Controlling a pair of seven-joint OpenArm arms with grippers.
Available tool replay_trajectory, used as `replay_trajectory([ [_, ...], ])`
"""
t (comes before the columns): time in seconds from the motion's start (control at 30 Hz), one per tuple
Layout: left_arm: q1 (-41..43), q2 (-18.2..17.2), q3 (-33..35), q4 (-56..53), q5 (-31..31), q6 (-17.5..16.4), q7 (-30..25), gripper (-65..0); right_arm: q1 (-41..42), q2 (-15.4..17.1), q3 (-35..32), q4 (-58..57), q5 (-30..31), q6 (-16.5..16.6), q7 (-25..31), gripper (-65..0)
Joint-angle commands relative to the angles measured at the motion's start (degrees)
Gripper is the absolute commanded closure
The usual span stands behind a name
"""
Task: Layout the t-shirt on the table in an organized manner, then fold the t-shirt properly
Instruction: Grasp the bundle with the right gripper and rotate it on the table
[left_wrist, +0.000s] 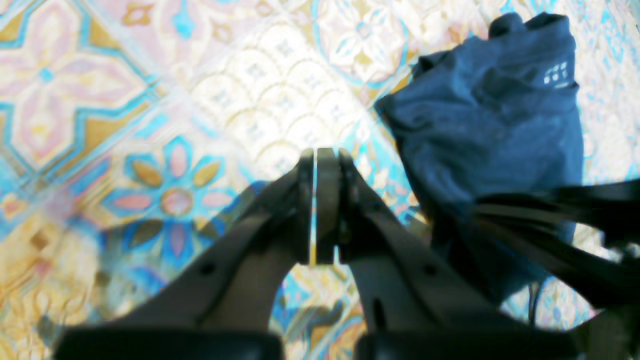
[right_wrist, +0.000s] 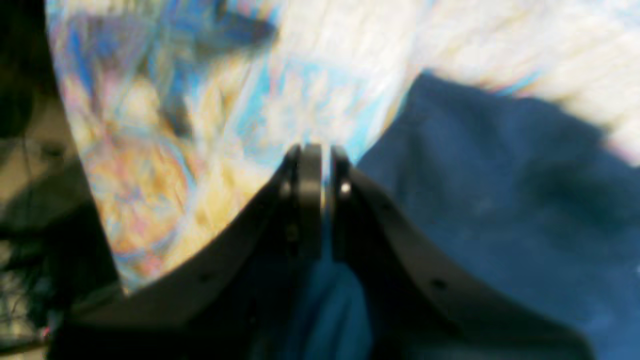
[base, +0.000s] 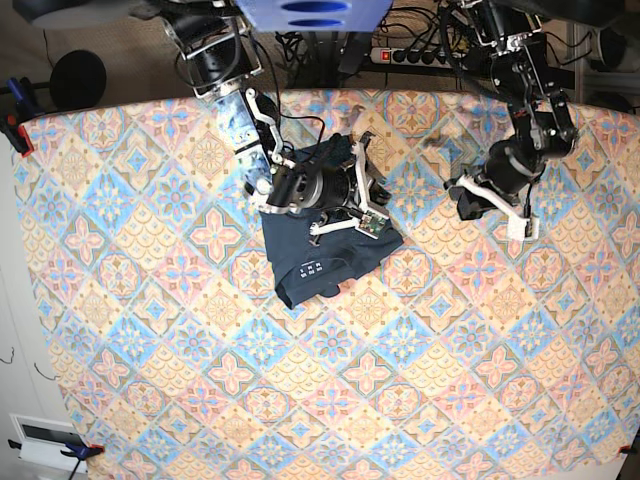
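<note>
The dark navy t-shirt (base: 318, 255) lies bunched on the patterned table (base: 150, 380), left of centre, its small white print facing up. My right gripper (base: 375, 210) sits over the shirt's upper right part. The blurred right wrist view shows the right gripper (right_wrist: 322, 160) shut, with blue fabric of the t-shirt (right_wrist: 500, 200) beyond its fingers. My left gripper (base: 463, 204) hangs above bare cloth to the shirt's right. In the left wrist view the left gripper (left_wrist: 316, 156) is shut on nothing, and the t-shirt (left_wrist: 490, 130) is off to its right.
A power strip and cables (base: 420, 55) run behind the table's far edge. Clamps (base: 14, 125) hold the cloth at the left edge. Blurred black parts (left_wrist: 560, 210) cross the left wrist view over the shirt. Bare patterned cloth (left_wrist: 150, 100) spreads to the left of the left gripper.
</note>
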Motion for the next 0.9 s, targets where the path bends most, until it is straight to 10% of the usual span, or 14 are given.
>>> replay_trajectory([
  [0.0,0.24,-0.32,-0.05,1.37,-1.0,-0.2,-0.9,0.0,2.44,0.01,0.32,-1.71,0.15,-0.38,1.67,-2.9],
  [0.6,1.38,-0.41,-0.14,1.45,-5.83,-0.29,-0.9,0.0,1.65,-0.07,0.14,-18.07,0.06,-0.38,17.84,-2.9],
  [0.87,1.38,-0.58,-0.14,1.37,-6.89,-0.29,-0.9,0.0,-3.45,0.28,0.76,5.93,0.06,-0.38,9.32,-0.9],
])
